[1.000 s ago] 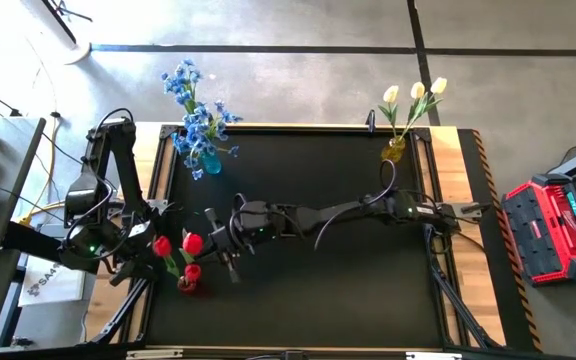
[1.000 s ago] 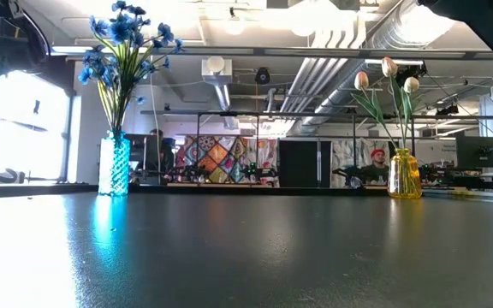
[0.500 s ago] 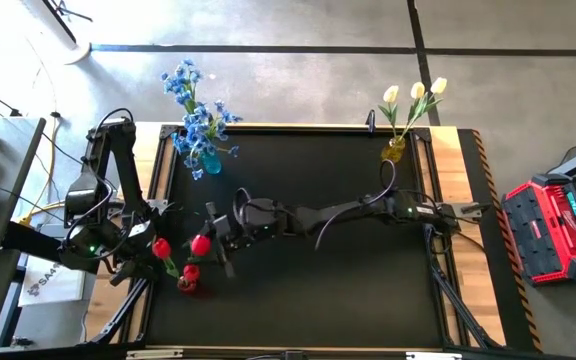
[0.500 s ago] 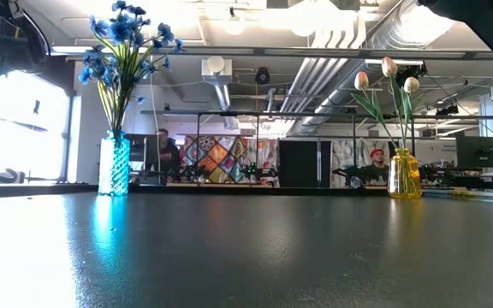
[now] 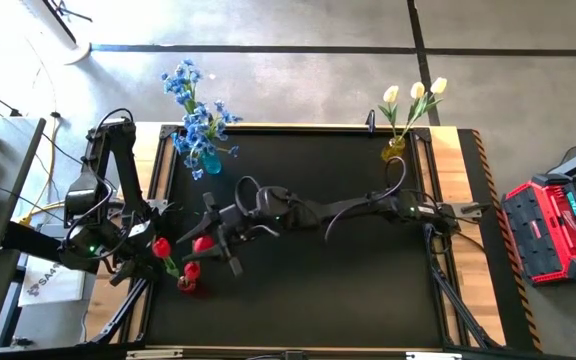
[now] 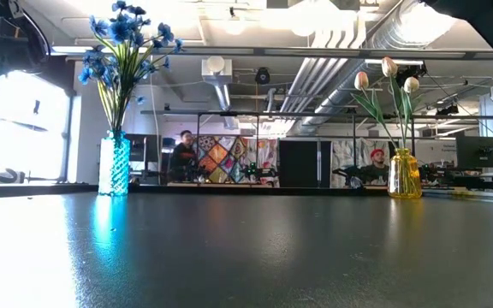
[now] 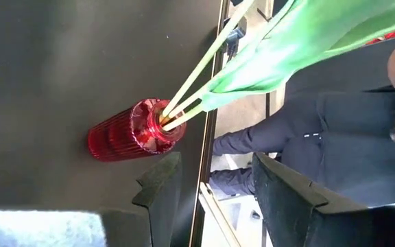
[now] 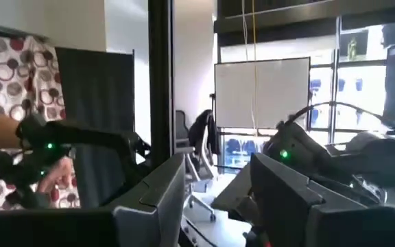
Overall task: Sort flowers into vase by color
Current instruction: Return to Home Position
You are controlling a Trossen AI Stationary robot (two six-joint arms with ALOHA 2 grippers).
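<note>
We see our right gripper (image 5: 220, 236), fingers spread and empty, drawing back from the red tulips (image 5: 160, 246) now standing in the red vase (image 5: 187, 284) by the waiting, likewise spread left gripper (image 7: 211, 180), so sorting looks finished.

1. Our right arm (image 5: 348, 212) lies stretched long and nearly level, reaching from its base across toward our left side.
2. Our right gripper (image 5: 215, 237) hangs at the end of that reach, its two fingers (image 8: 158, 199) spread apart with nothing between them.
3. Our left arm (image 5: 98, 200) is folded close beside its base at our left edge.
4. Our left gripper (image 5: 134, 262) sits low at that arm's tip, its fingers (image 7: 162, 189) parted and empty.
</note>
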